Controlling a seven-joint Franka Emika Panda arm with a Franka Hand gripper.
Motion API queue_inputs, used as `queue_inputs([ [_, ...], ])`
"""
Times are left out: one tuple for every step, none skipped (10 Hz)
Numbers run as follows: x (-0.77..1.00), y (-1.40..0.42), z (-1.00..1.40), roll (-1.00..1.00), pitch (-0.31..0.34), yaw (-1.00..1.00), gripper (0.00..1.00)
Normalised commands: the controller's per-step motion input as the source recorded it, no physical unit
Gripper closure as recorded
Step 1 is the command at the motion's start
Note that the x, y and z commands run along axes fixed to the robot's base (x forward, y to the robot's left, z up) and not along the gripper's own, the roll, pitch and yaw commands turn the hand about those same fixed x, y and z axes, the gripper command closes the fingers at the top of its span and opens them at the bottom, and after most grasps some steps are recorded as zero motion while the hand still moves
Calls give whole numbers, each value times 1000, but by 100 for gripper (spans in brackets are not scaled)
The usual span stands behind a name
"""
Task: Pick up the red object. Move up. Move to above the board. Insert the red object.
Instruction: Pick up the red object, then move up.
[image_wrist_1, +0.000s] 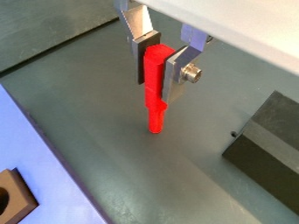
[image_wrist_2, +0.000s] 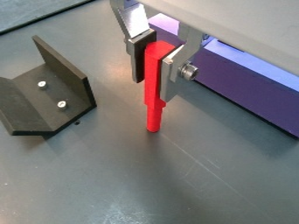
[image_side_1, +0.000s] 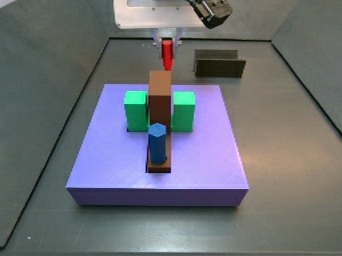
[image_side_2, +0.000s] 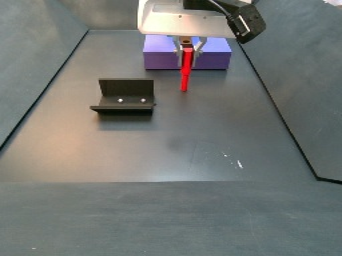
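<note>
Tool (image_wrist_2: 156, 54) clamped on the upper end of the thin bright red upright peg (image_wrist_2: 152, 96), its lower tip at the dark grey surface (image_wrist_2: 198, 166), beside the purple slab (image_wrist_2: 251, 79).

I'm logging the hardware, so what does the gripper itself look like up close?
The gripper has two flat silver metal jaws faced with dark pads, one carrying a round silver bolt on its outer side. In a side view its body is a white block with a black camera mounted beside it.

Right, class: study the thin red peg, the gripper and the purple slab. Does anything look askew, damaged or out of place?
Nothing stands out. The thin red peg hangs upright in the gripper, undamaged. On the purple slab, the brown board sits squarely between green blocks, blue peg upright.
</note>
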Motion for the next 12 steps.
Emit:
queue_inputs([
  [0,0,0,0,0,0,100],
  [0,0,0,0,0,0,100],
  [0,0,0,0,0,0,100],
  [0,0,0,0,0,0,100],
  [0,0,0,0,0,0,100],
  [0,0,0,0,0,0,100],
  [0,0,0,0,0,0,100],
  [0,0,0,0,0,0,100],
  [0,0,0,0,0,0,100],
  [0,0,0,0,0,0,100],
  [0,0,0,0,0,0,100],
  [0,0,833,0,0,0,100],
])
